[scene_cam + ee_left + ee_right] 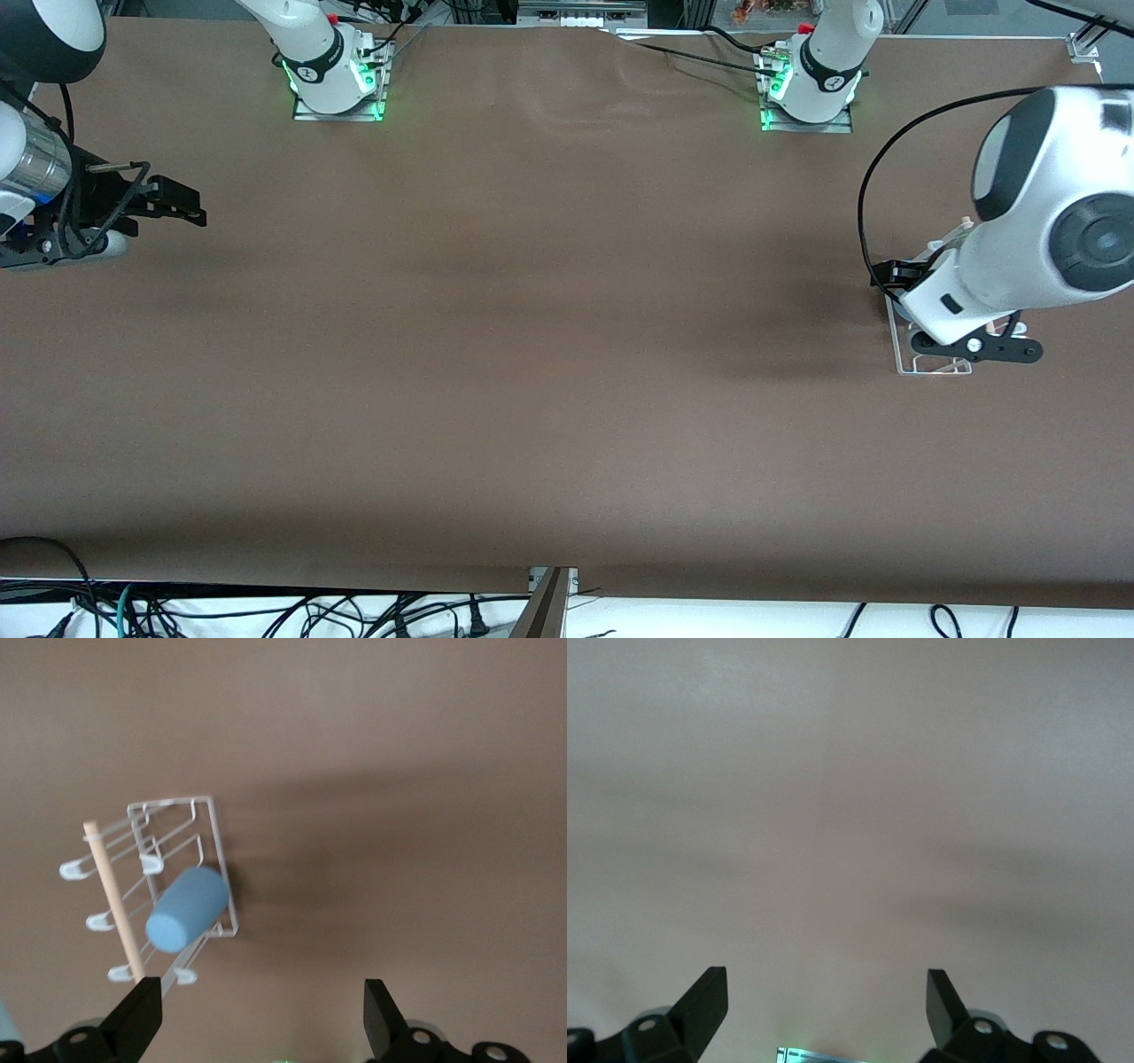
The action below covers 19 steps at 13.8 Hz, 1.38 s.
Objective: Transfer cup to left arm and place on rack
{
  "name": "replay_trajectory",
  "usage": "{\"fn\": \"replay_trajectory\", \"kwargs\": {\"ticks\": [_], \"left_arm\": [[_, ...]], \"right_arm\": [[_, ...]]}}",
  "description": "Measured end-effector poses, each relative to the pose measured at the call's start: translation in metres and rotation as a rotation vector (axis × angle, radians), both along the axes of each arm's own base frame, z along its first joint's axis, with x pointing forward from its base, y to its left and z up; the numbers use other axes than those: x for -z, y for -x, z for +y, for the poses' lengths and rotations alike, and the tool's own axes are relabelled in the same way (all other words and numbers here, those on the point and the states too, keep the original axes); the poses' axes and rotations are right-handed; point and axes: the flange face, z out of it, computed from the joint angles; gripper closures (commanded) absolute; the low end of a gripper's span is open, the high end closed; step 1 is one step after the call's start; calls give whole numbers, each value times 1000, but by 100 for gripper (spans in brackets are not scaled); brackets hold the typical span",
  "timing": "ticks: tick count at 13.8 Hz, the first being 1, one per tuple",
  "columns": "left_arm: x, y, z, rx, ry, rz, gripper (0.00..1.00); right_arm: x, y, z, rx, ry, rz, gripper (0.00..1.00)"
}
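As the cup (187, 909) already lies on the rack (215, 837), its long axis tilted along the wires and flat base turned up toward the camera, little seems left to do. Left gripper (262, 1019): fingers wide apart, holding nothing, above the rack with the cup below and off to one side of its open span. Right gripper (827, 1008): equally spread, empty, over bare table (532, 354) at its own end, waiting. The left arm is the nearer to the cup.

Cup (186, 909) on rack (168, 895), under wide-open left gripper (263, 1014).
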Motion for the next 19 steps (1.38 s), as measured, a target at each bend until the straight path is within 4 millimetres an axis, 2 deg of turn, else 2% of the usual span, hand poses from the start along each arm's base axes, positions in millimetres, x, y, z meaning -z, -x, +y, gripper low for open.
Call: {"fn": "replay_trajectory", "kwargs": {"ticks": [4, 6, 7, 8, 10, 12, 14, 19], "left_arm": [[-43, 5, 10, -39, 87, -104, 0], [-50, 5, 12, -37, 95, -218, 0], [-49, 10, 11, -32, 97, -276, 0], [-45, 24, 9, -28, 93, -301, 0], [-36, 57, 11, -39, 87, -286, 0], [-31, 78, 16, -78, 134, -261, 0], [-29, 85, 20, -95, 151, -254, 0], [-26, 84, 24, -107, 152, -253, 0]], "right_arm": [[3, -1, 1, -2, 0, 6, 1], [4, -1, 1, -2, 0, 7, 1], [4, -1, 1, -2, 0, 8, 1], [4, -1, 1, -3, 0, 9, 1], [4, -1, 2, -3, 0, 13, 1], [4, 0, 2, -3, 0, 15, 1], [5, 0, 2, -3, 0, 16, 1], [6, -1, 2, -3, 1, 19, 1]]}}
